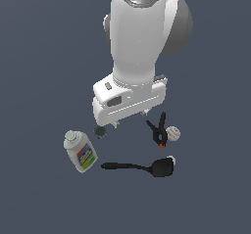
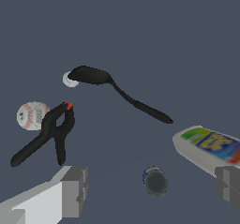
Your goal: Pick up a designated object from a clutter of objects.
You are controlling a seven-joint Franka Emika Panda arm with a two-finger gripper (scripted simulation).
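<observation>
One step is in hand: approach. End effector [image 2: 147,190] hangs spread wide, grasping nothing, above the dark cap [image 2: 155,182]; next it must travel to the spatula [image 2: 123,94] handle.

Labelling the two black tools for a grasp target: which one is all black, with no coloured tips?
The spatula, the long thin-handled tool with a broad flat blade. The black spring clamp beside the baseball has orange tips.

floor [image 1: 39,57] was plain dark grey | on it: spatula [image 1: 147,167], bottle [image 1: 81,152], cap [image 1: 100,131], clamp [image 1: 159,130], baseball [image 1: 173,133], tiny ball [image 1: 171,158]
</observation>
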